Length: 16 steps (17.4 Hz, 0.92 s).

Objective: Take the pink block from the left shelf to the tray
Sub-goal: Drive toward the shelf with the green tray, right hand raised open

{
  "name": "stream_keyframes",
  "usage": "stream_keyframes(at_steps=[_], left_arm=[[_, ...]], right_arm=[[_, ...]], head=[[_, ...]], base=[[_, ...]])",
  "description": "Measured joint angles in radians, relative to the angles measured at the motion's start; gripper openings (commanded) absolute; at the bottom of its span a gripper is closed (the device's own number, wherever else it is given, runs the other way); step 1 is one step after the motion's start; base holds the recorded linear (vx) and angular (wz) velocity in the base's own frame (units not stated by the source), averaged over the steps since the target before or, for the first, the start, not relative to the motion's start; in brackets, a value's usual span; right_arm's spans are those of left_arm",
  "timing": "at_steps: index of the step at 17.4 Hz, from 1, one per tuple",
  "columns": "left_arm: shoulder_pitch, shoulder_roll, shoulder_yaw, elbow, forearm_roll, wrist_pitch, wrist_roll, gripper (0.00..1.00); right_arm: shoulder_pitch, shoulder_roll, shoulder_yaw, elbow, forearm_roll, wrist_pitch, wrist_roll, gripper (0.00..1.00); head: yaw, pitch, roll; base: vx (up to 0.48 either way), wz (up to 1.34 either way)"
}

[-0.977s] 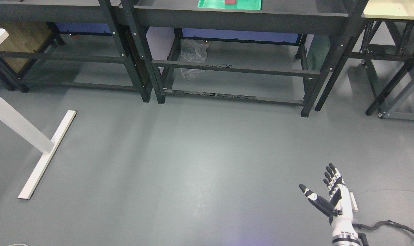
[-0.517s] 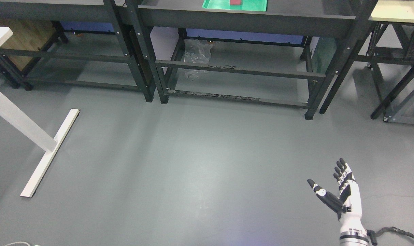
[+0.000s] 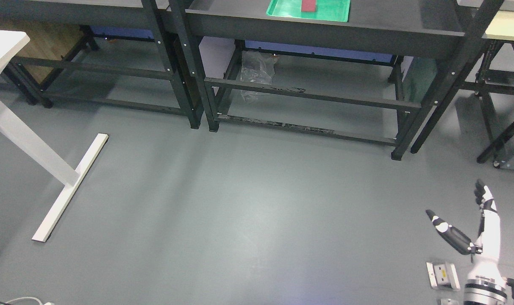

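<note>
Our right hand (image 3: pixel 473 231) low over floor, well short of shelving: fingers spread, thumb out, holding nothing. Reddish-pink block (image 3: pixel 309 5) already lies in green tray (image 3: pixel 339 12) at shelf (image 3: pixel 324 29) top's front edge; our hand is only now rising, the job still to do.

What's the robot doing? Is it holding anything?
No, it is holding nothing right now. Only its right hand shows, low in the bottom right corner over the grey floor, with the fingers spread open. Far ahead, on top of a dark shelf, sits a green tray with a pink block lying in it. The hand is nowhere near the tray or the block. A white table leg stands to the left.
</note>
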Motion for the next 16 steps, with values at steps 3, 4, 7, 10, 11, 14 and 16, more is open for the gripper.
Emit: stream_keyframes(at_steps=[3,4,7,10,11,14,16], left_arm=[[0.000,0.000,0.000,0.000,0.000,0.000,0.000,1.00],[0.000,0.000,0.000,0.000,0.000,0.000,0.000,1.00],[0.000,0.000,0.000,0.000,0.000,0.000,0.000,1.00],[0.000,0.000,0.000,0.000,0.000,0.000,0.000,1.00],[0.000,0.000,0.000,0.000,0.000,0.000,0.000,1.00],[0.000,0.000,0.000,0.000,0.000,0.000,0.000,1.00],[0.000,0.000,0.000,0.000,0.000,0.000,0.000,1.00]], right_arm=[[-0.002,-0.022,-0.029,-0.016,0.081,0.004,-0.032,1.00],[-0.003,-0.028,-0.037,-0.021,0.111,0.007,-0.039,1.00],[-0.004,-0.039,-0.055,-0.032,0.186,-0.057,-0.046,1.00],[-0.020,-0.049,-0.064,-0.040,0.267,-0.052,-0.051,0.99],[-0.031,-0.053,-0.061,-0.043,0.298,-0.023,-0.052,0.99],[-0.064,-0.061,-0.030,-0.048,0.386,0.065,-0.046,0.99],[-0.078,-0.059,-0.006,-0.052,0.443,0.123,-0.053,1.00]], head=[[0.0000,0.000,0.000],[0.0000,0.000,0.000],[0.0000,0.000,0.000],[0.0000,0.000,0.000],[0.0000,0.000,0.000],[0.0000,0.000,0.000],[0.0000,0.000,0.000]], base=[[0.130,0.20],[0.138,0.23],[0.129,0.22],[0.116,0.15],[0.097,0.06],[0.086,-0.21],[0.085,-0.31]])
